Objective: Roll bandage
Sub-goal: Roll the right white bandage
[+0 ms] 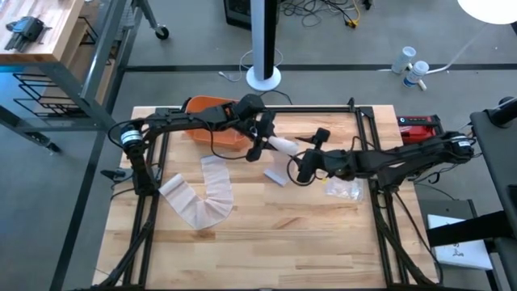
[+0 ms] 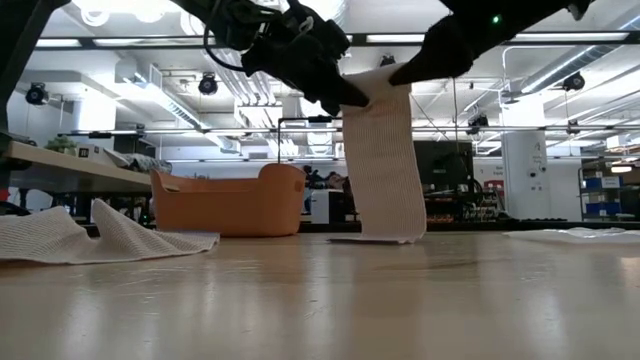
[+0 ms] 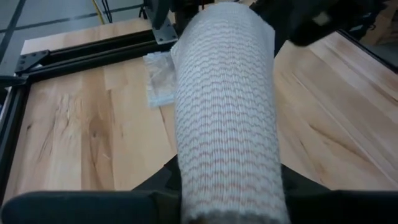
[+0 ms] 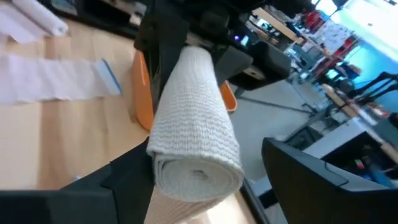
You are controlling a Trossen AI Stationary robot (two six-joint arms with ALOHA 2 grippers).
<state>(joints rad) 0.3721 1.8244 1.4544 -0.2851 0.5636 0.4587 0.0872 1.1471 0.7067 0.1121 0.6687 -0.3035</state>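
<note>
A white knitted bandage roll (image 1: 283, 145) hangs in the air over the table's middle, between my two grippers. Its loose tail (image 2: 385, 170) drops from the roll, and the tail's lower end (image 2: 385, 236) rests on the table. My left gripper (image 1: 260, 139) is shut on the roll's far-left end. My right gripper (image 1: 312, 153) is open, one finger on either side of the roll's other end (image 4: 198, 174), where the spiral of layers shows. A second, unrolled bandage strip (image 1: 206, 194) lies flat on the table's left part. My left gripper pinches the roll's end (image 3: 227, 180) between its two fingers (image 3: 155, 186), which reach level from the table's left and lie along the roll. The roll is lifted clear, slightly tilted, with only its tail reaching the table. My right gripper stands around the roll's other end; I cannot tell whether a finger touches it.
An orange basket (image 1: 212, 121) stands at the far left of the table, just behind my left gripper. A clear plastic wrapper (image 1: 343, 189) lies under my right arm. A small grey piece (image 1: 275, 176) lies near the middle. Black frame rails (image 1: 380, 162) border the table.
</note>
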